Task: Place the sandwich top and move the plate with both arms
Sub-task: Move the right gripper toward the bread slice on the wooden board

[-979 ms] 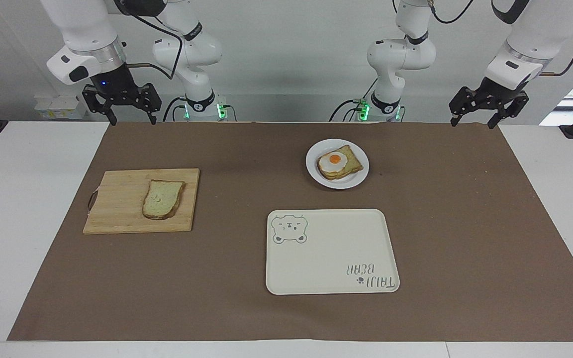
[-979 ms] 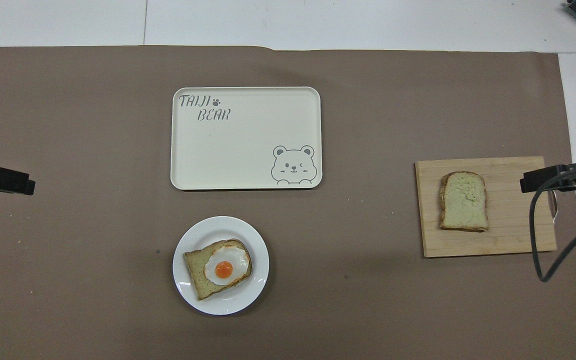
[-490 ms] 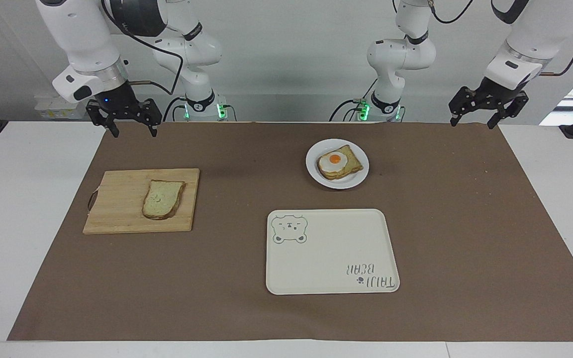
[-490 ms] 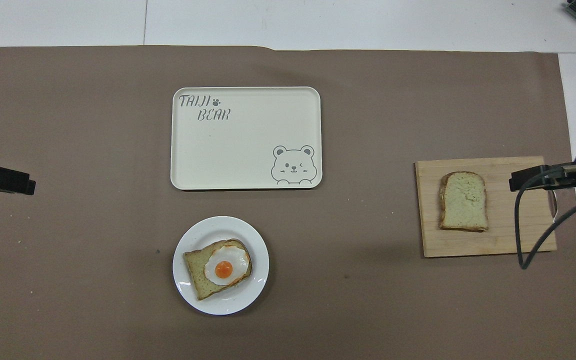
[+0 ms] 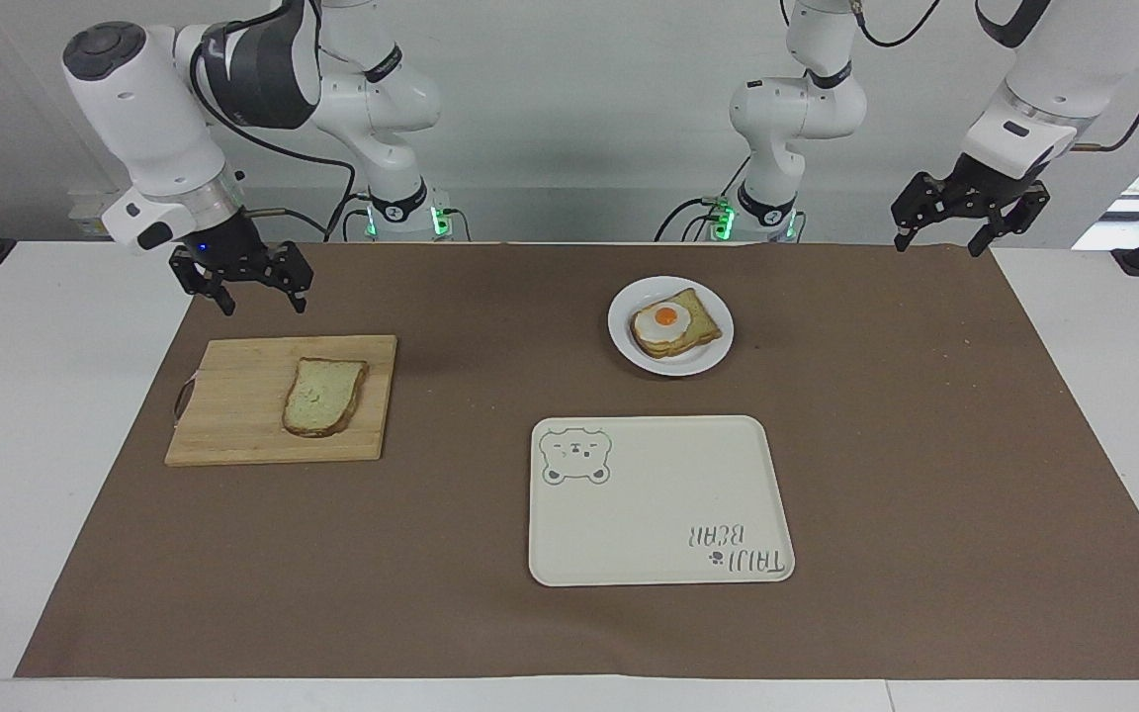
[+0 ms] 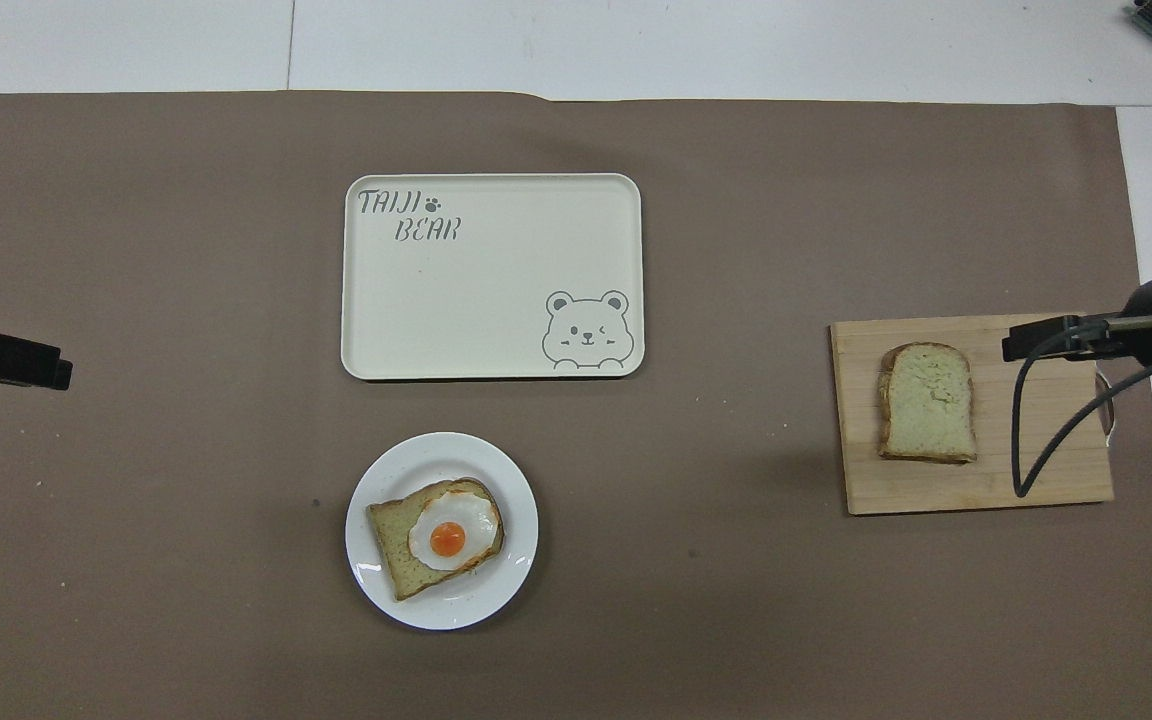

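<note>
The sandwich top (image 5: 324, 396) (image 6: 928, 400), a plain slice with a brown crust, lies flat on a wooden cutting board (image 5: 233, 420) (image 6: 1016, 470) toward the right arm's end. The small white plate (image 5: 690, 364) (image 6: 388, 478) carries a slice topped with a fried egg (image 5: 670, 321) (image 6: 446, 535). My right gripper (image 5: 265, 307) (image 6: 1036, 340) hangs open in the air over the board's handle end, apart from the bread. The left gripper (image 5: 937, 247) (image 6: 6, 360) waits open, raised over the mat's edge at the left arm's end.
A cream rectangular tray (image 5: 658, 514) (image 6: 491, 300) with a bear drawing lies farther from the robots than the plate. A brown mat (image 5: 925, 445) covers most of the white table. A black cable (image 6: 1021, 430) loops from the right wrist over the board.
The right arm has come down and moved toward the cutting board, its gripper still open. The left arm, bread, plate and tray have not moved.
</note>
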You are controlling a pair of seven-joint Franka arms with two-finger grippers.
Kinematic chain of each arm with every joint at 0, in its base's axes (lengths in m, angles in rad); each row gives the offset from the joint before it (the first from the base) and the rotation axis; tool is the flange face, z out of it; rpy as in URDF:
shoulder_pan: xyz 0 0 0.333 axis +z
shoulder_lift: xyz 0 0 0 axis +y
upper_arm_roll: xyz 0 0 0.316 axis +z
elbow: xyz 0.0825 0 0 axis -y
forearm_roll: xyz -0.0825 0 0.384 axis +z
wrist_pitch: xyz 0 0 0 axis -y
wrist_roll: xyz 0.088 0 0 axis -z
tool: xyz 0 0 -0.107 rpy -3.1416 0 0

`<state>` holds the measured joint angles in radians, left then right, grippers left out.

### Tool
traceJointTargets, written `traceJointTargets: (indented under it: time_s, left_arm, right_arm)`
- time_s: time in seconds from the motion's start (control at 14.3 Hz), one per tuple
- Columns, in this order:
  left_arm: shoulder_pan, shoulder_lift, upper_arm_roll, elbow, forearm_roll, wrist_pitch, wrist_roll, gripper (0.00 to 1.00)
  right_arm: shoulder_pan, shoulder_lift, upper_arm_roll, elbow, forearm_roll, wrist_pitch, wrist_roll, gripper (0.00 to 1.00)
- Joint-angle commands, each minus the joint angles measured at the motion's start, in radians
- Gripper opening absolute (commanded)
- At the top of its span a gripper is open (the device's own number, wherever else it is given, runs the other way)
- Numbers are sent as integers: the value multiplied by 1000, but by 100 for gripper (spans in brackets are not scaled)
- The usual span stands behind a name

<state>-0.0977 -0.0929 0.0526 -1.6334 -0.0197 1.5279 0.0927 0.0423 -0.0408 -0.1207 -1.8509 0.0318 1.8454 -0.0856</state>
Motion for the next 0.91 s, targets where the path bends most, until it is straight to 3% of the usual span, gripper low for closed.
traceJointTargets:
  time_s: [0.0, 0.49, 0.84]
  left_arm:
    - [-4, -7, 0, -3, 15, 3, -1, 100]
    - [-4, -5, 0, 0, 15, -2, -2, 100]
    - [-2, -5, 0, 0, 9, -5, -4, 100]
  right_arm:
    - [-27, 62, 3, -7, 65, 67, -60, 100]
    - [-94, 228, 4, -21, 134, 250, -219, 100]
    - [-119, 298, 4, -102, 218, 393, -283, 100]
